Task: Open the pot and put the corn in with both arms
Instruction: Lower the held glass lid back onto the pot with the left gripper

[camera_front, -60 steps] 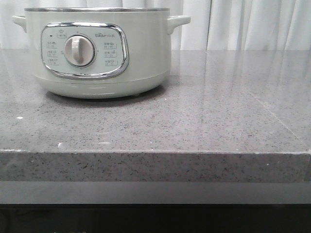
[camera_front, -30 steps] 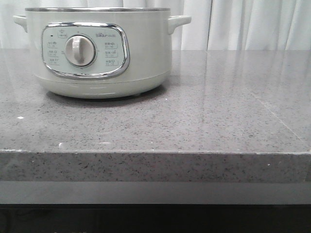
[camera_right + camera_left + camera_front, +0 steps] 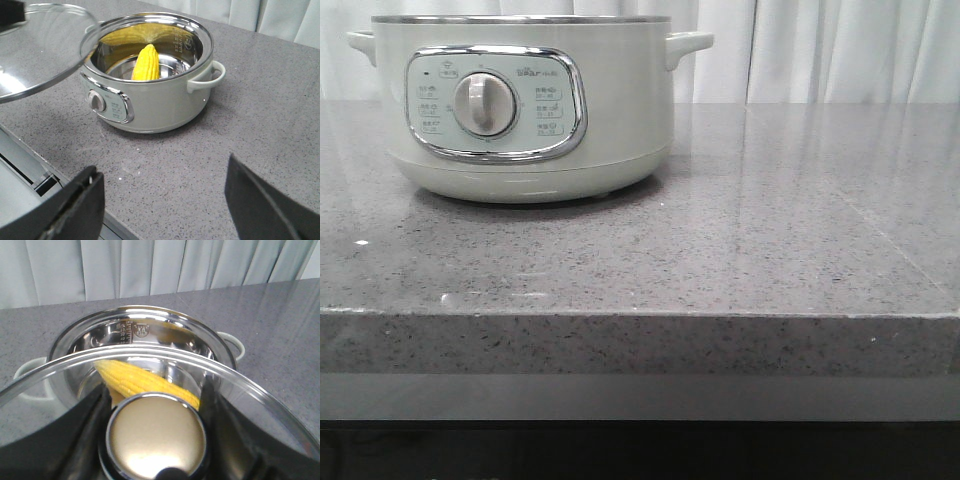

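The corn (image 3: 145, 63) already lies inside the open pot (image 3: 150, 105). The left gripper (image 3: 156, 440) holds the glass lid (image 3: 150, 365) by its knob, just above the pot. The right gripper (image 3: 160, 200) is wide and empty, well back from the pot. I think the job is nearly done.

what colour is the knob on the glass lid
Pale gold, metallic, set in a black ring: the lid knob shows best in the left wrist view.

A: Does the front view show inside the pot (image 3: 525, 105)?
B: No, it looks from too low. In the left wrist view, the lid knob (image 3: 156, 435) hides the corn's (image 3: 142, 382) near end.
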You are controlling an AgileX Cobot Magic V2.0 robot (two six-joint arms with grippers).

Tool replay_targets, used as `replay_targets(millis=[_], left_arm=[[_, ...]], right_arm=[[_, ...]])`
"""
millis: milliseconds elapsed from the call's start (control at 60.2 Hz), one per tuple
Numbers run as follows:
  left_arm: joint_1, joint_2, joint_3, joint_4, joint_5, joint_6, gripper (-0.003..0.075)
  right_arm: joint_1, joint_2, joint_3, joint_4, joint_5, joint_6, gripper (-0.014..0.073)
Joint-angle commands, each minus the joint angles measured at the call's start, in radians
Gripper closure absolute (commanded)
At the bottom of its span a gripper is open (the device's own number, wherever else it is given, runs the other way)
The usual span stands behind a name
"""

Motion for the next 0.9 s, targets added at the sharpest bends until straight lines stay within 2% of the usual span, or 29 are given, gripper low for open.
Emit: replay_targets(millis=[0,232,581,880], left_arm=[[-0.005,0.064,-0.092,-0.010,-0.197,-0.002,0.0534],[-0.005,0.291,-0.220,-0.010,-0.333,-0.002,0.0534],[-0.005,0.527,-0.444,0.094,-0.327,-0.002,0.0534],[-0.005,0.605,-0.499,0.139,-0.327,-0.002,0.0534]], right_arm=[[-0.004,-0.003,-0.021,0.006,-0.079,-0.010,0.0064],[-0.004,-0.003,-0.021,0.006,-0.079,-0.010,0.0064],[-0.004,-0.003,-0.021,0.006,-0.079,-0.010,0.0064],[-0.004,-0.003,-0.021,0.006,-0.079,-0.010,0.0064]])
